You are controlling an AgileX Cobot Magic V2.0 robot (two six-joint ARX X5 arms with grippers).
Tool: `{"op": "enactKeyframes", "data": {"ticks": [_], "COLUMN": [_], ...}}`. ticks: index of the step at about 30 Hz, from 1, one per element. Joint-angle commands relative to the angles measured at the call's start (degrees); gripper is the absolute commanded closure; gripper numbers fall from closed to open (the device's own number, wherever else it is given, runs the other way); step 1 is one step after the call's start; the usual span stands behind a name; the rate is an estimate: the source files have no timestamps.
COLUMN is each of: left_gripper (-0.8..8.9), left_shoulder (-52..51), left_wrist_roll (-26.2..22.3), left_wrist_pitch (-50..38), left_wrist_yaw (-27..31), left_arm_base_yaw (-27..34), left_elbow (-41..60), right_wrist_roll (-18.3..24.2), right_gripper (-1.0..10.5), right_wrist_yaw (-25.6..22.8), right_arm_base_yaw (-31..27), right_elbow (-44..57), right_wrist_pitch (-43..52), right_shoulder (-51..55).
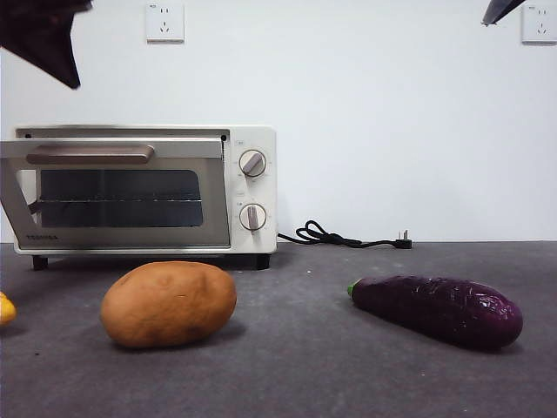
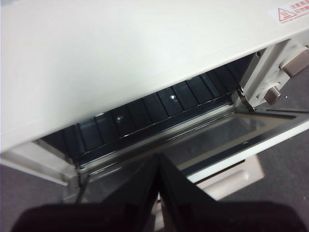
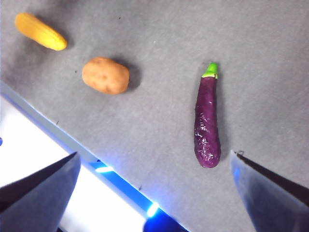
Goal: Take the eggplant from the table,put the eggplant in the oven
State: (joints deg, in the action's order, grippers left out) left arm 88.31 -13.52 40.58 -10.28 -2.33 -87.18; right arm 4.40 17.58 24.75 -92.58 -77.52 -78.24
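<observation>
The eggplant [image 1: 439,308] lies on the table [image 1: 313,374] at the right, its green stem end toward the middle. From high above it my right gripper [image 3: 154,166] looks down with its jaws wide open, the eggplant [image 3: 207,118] lying between and beyond them, untouched. At the back left stands the cream oven [image 1: 252,187], with its glass door [image 1: 122,196] tilted partly open. Above the oven [image 2: 120,53] hangs my left gripper [image 2: 159,157], its jaws shut on nothing, over the gap of the open door [image 2: 217,140]. In the front view both arms show only as dark tips at the top corners.
A brown potato [image 1: 169,303] lies in front of the oven, left of the eggplant. A yellow item [image 1: 5,308] sits at the left edge. The oven's black power cord [image 1: 348,238] trails along the back. The table's lit front edge [image 3: 120,193] shows below the right gripper.
</observation>
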Motion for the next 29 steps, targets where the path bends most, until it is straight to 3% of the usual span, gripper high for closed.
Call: {"op": "enactKeyframes", "data": {"ticks": [1, 7, 11, 17, 19, 22, 29], "left_gripper": [8.19, 8.19, 8.19, 8.19, 8.19, 8.19, 8.19], "left_shoulder": [2.7, 7.0, 7.7, 7.7, 7.6, 6.3, -2.1], "left_wrist_roll": [-0.4, 0.1, 0.3, 1.3, 1.8, 2.7, 4.2], "left_wrist_pitch": [-0.3, 1.3, 2.4, 4.0, 4.2, 4.3, 3.9], "left_wrist_yaw": [-0.6, -1.0, -5.2, -5.3, -7.6, -13.2, -13.7], "left_arm_base_yaw": [0.3, 0.3, 0.3, 0.3, 0.3, 0.3, 0.0], "left_elbow": [0.5, 0.5, 0.5, 0.5, 0.5, 0.5, 0.5], "right_wrist_roll": [0.3, 0.3, 0.3, 0.3, 0.4, 0.3, 0.4], "right_gripper": [3.8, 3.8, 3.8, 3.8, 3.8, 3.8, 3.8], "right_wrist_yaw": [0.2, 0.1, 0.0, -0.1, -0.1, -0.6, -0.7], "right_arm_base_yaw": [0.1, 0.1, 0.1, 0.1, 0.1, 0.1, 0.1], "right_elbow": [0.0, 0.0, 0.0, 0.0, 0.0, 0.0, 0.0], "right_wrist_pitch": [-1.0, -0.9, -0.2, 0.3, 0.4, 0.8, 0.8], "right_shoulder": [0.1, 0.1, 0.1, 0.1, 0.1, 0.1, 0.1]}}
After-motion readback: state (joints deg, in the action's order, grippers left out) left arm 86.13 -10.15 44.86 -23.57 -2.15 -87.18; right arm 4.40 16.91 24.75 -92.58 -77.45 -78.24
